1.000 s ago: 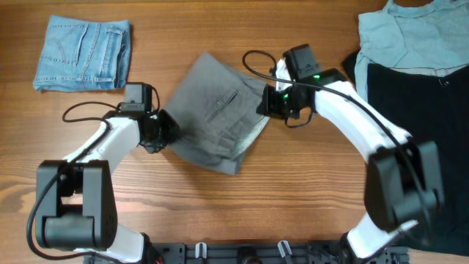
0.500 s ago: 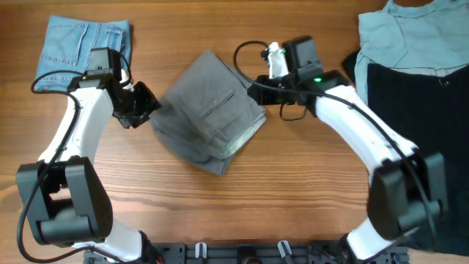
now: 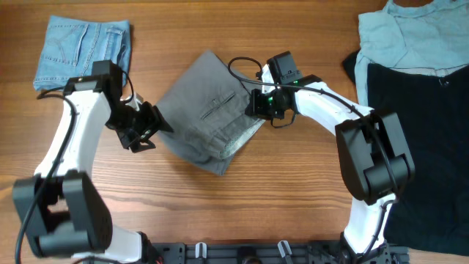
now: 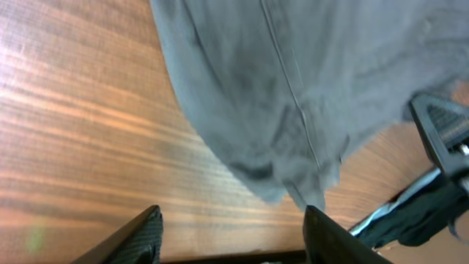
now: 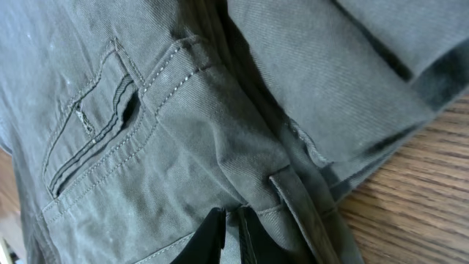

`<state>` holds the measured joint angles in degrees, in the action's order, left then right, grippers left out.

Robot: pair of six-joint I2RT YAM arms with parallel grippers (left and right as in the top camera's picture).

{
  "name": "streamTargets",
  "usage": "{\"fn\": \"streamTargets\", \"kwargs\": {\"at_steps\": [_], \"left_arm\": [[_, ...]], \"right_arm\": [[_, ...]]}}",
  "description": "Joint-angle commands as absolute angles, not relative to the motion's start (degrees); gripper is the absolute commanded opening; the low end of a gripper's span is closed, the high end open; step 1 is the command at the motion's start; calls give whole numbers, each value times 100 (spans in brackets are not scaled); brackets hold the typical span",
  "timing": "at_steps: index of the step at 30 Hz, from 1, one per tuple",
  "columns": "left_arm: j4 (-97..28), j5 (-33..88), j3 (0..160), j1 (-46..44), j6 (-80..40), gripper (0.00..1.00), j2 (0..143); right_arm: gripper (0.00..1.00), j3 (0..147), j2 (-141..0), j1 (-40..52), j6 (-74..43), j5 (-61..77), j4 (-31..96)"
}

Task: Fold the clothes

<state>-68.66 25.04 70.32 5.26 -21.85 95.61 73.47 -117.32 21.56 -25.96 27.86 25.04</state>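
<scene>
Wooden table (image 3: 293, 191), streaked brown grain

The left arm (image 3: 77, 139) has long white shells between boxy black joints, on a bulky black base (image 3: 62, 220); the right arm (image 3: 330, 106) is built alike, white links and black housings; a small green light (image 3: 273, 91) glows on the black block at its wrist; a thin black cable (image 3: 231, 66) loops beside that block; the left tool (image 4: 233, 216) has two flat, matte black fingers (image 4: 139, 238) with slanted tips; the right tool (image 5: 231, 235) has two narrow black fingers, plain and unmarked.
</scene>
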Motion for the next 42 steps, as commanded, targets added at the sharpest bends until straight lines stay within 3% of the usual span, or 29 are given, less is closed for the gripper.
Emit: {"fn": "streamTargets", "kwargs": {"at_steps": [1,2,3,14,26,35,39,42], "left_arm": [[-6792,2630,6810,497,-2023,86,9067],[-6692,2633,6700,497,-2078,98,9039],[-6569,2635,6569,497,-2191,100,9037],[-3754,3068,4362,270,-3953,100,9161],[-2005,2436,3898,-311,-4519,100,9467],[-687,2985,3900,-309,-4899,100,10532],[10,3063,3900,-318,-5151,91,10556],[408,3035,3900,-366,-5144,74,10558]], "right_arm": [[12,7347,-11872,2169,-2714,2834,2506],[12,7349,-11872,2169,-2714,2834,2504],[12,7349,-11872,2169,-2714,2836,2502],[13,7349,-11874,2169,-2696,2836,2508],[13,7349,-11872,2169,-2674,2834,2515],[13,7349,-11872,2169,-2674,2834,2497],[14,7349,-11874,2169,-2674,2834,2508],[13,7349,-11872,2169,-2674,2834,2530]]}}
